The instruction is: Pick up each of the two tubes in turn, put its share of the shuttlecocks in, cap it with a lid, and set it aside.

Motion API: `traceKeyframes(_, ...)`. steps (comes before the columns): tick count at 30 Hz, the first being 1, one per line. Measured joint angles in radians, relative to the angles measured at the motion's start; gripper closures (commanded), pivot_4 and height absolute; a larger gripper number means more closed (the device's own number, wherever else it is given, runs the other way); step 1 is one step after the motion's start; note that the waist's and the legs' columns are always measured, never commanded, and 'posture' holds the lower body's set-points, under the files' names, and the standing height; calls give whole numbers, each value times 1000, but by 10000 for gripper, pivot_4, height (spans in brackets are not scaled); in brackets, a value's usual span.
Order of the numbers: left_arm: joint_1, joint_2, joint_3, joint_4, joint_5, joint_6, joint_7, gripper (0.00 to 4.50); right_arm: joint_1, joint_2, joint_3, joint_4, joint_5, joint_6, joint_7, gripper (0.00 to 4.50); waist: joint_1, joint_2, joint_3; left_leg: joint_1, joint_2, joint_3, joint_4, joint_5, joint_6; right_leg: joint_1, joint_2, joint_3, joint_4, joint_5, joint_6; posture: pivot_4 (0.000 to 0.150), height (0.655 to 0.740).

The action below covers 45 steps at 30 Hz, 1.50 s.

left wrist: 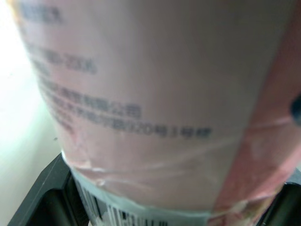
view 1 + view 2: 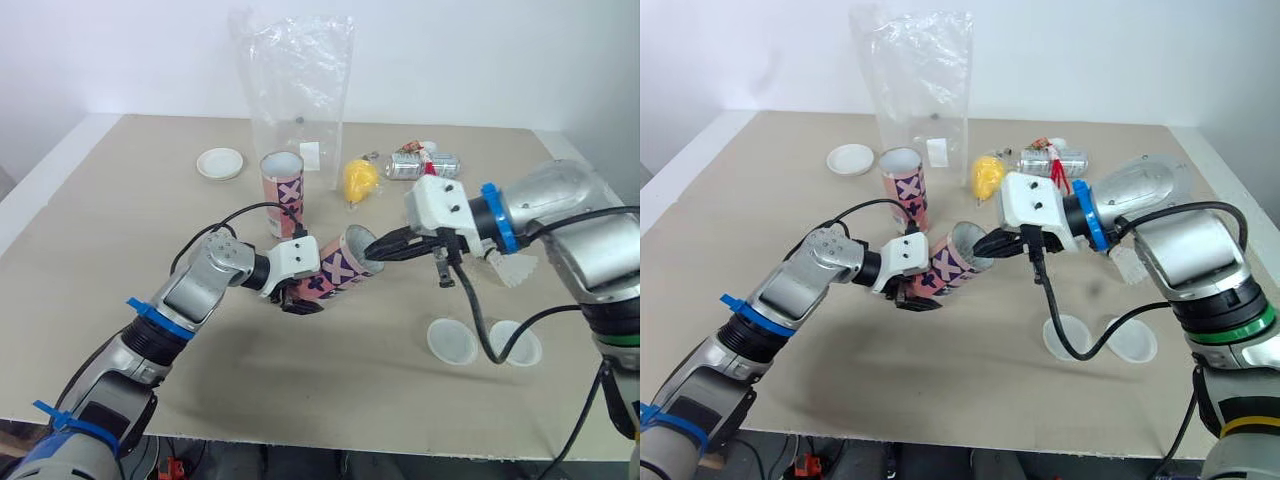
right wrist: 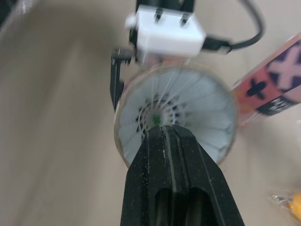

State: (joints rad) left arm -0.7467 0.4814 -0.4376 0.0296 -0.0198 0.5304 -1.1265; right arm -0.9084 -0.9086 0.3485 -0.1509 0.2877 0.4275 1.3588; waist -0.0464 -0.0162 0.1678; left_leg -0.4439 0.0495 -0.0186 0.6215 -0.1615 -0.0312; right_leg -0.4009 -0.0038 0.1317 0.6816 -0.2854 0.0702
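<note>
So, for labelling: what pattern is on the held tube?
The tube is pink with dark and white crosses; left eye view.

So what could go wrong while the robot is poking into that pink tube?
The right gripper, shut, sits at the white feathered shuttlecock inside the tilted pink cardboard tube; a hard push might crush the feathers. That push could also twist the tube in the left gripper, which holds it off the table. The second upright pink tube stands close behind and might get knocked over.
</note>
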Motion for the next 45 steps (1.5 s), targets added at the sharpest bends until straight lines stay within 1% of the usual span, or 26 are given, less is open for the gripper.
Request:
traceKeyframes(4,-6,-18,-6,3,0,0,-2,7875,-51,50,69,67,-87,-73,51,44456,0,0,0,0,0,0,0,0,0,-1,0,0,1,1,-2,1500,7400)
traceKeyframes(6,-8,-21,-6,8,0,0,-3,7875,-70,79,88,114,-122,-112,65,44456,0,0,0,0,0,0,0,0,0,-1,0,0,1,3,-5,1500,7400)
traceKeyframes(12,-12,-24,-6,16,0,-1,-2,7875,-126,167,134,247,-221,-239,125,44456,-1,0,0,0,0,0,0,0,0,-1,0,0,1,3,-5,1500,7400)
traceKeyframes(18,-13,-27,-5,27,0,-1,2,7875,-157,226,163,311,-275,-288,169,44456,-1,0,0,0,0,-1,1,0,0,1,1,-1,2,3,-6,1500,7400)
traceKeyframes(24,-13,-28,-4,39,1,-1,7,7875,-177,259,164,376,-313,-349,188,44456,-2,1,0,5,2,-1,1,1,0,4,2,-1,2,3,-3,1500,7400)
traceKeyframes(27,-13,-29,-4,39,1,0,12,7875,-190,266,164,399,-312,-349,199,44456,-2,1,0,5,2,-1,1,3,0,3,2,-1,2,4,-2,1500,7400)
traceKeyframes(31,-12,-30,-4,39,0,-3,13,7875,-205,252,151,408,-282,-316,212,44456,-2,1,1,4,2,-1,1,4,-1,3,2,-1,2,5,-2,1500,7400)
traceKeyframes(34,-12,-30,-4,39,0,-8,12,7875,-211,215,134,396,-234,-271,214,44456,-1,1,1,3,2,-1,0,4,-1,2,2,-1,2,5,-3,1500,7400)
traceKeyframes(37,-13,-29,-3,41,0,-18,8,7875,-229,148,96,344,-158,-193,215,44456,-1,2,1,2,1,-1,-1,3,-1,1,1,-1,2,5,-5,1500,7400)
traceKeyframes(38,-12,-29,-3,43,0,-24,5,7875,-242,119,59,311,-118,-154,215,44456,-1,2,1,2,1,-2,-2,3,-1,1,1,-1,2,4,-6,1500,7400)
traceKeyframes(42,-13,-30,-2,51,-1,-31,4,7875,-244,90,31,263,-78,-106,215,44456,-1,2,1,2,1,-2,-2,3,-1,1,1,-2,2,4,-6,1500,7400)
traceKeyframes(45,-14,-32,-1,64,-1,-46,5,7875,-210,35,-12,207,-49,-54,214,44456,-1,2,2,2,0,-2,-2,3,-1,1,1,-1,2,4,-5,1500,7400)
